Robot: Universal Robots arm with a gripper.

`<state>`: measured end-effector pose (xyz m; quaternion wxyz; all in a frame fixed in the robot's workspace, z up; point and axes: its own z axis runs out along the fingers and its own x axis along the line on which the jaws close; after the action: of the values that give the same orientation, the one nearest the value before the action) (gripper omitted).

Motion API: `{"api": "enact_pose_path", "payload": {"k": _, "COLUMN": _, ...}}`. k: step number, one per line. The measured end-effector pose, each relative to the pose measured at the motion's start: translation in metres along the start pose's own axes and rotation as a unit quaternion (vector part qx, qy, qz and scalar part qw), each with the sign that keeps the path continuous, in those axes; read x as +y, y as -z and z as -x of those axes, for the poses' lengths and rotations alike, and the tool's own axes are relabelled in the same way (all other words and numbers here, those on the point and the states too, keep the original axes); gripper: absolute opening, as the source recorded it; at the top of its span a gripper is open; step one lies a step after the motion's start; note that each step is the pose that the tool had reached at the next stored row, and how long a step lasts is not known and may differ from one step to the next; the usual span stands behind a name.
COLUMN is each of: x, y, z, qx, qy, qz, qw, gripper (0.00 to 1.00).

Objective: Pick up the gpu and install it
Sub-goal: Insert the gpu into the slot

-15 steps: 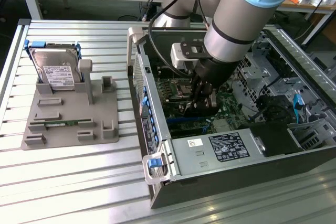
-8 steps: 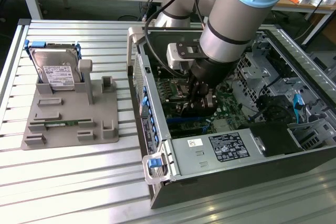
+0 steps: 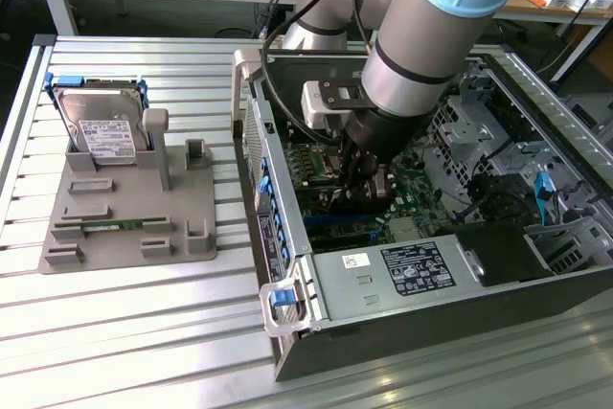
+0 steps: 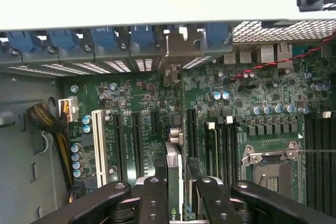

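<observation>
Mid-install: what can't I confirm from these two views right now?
- Wrist view: the gpu shows edge-on in the claw, so the card itself hides whether its lower edge is seated.
- Exterior view: the card and the board beneath it are hidden behind the arm and the claw.
- Exterior view: the print on the power supply label is too small to read.

The surface [image 3: 124,332] is a bench of ribbed aluminium slats that run from nine o'clock to three o'clock in the exterior view. A grey moulded fixture plate [image 3: 124,237] lies flat on the slats at nine o'clock. An open computer case [image 3: 431,328] lies on its side at three o'clock, open face up. It is near the plate but not touching, with slats showing between them.
</observation>
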<state>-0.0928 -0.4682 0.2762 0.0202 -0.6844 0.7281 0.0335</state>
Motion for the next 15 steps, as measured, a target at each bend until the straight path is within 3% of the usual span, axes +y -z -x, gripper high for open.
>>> {"api": "enact_pose_path", "payload": {"k": 15, "x": 0.0018, "y": -0.0031, "z": -0.0004, "qx": 0.0000, "qy": 0.000, "qz": -0.0001, "qw": 1.0000, "gripper": 0.26}}
